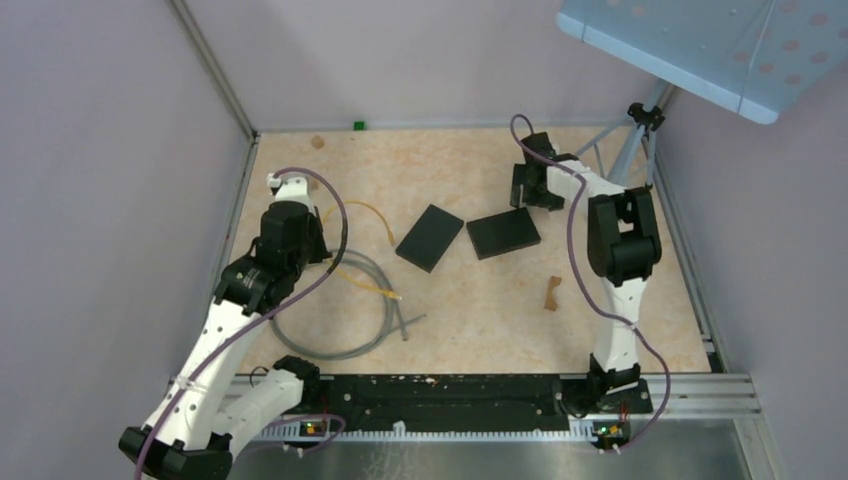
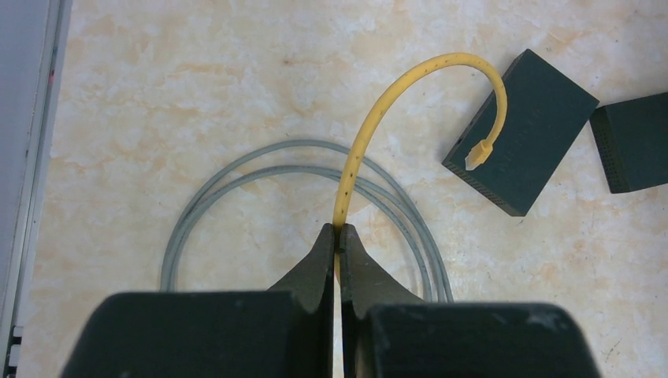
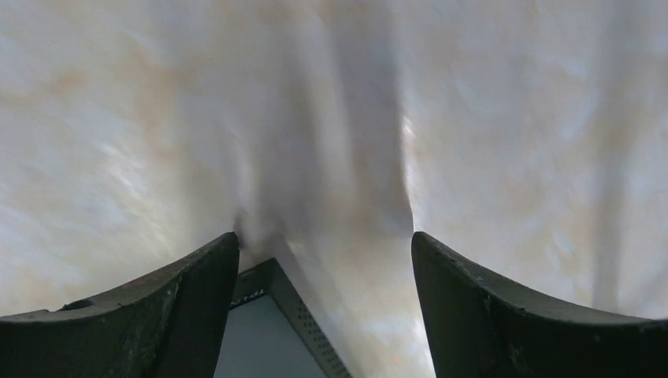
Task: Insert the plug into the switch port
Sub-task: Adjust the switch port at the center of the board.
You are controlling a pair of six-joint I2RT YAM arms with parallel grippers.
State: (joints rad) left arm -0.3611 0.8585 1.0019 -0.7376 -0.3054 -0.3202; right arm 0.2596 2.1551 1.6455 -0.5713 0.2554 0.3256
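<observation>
My left gripper [image 2: 340, 230] is shut on a yellow cable [image 2: 370, 126]. The cable arches up and to the right, and its plug [image 2: 476, 153] hangs just in front of a black switch box [image 2: 524, 130] without touching it. In the top view the left gripper [image 1: 318, 240] is left of that switch [image 1: 430, 237], and the plug [image 1: 390, 233] lies between them. A second black switch [image 1: 503, 232] lies to the right. My right gripper [image 1: 528, 188] hovers open at its far edge. In the right wrist view the open right gripper [image 3: 324, 240] has that switch's corner [image 3: 268, 323] beside its left finger.
A grey cable coil [image 1: 340, 310] lies on the table under the left arm and shows in the left wrist view [image 2: 299, 157]. A small brown piece [image 1: 553, 292] lies right of centre. A tripod [image 1: 640, 130] and a blue panel [image 1: 700, 40] stand at the back right. Walls close in both sides.
</observation>
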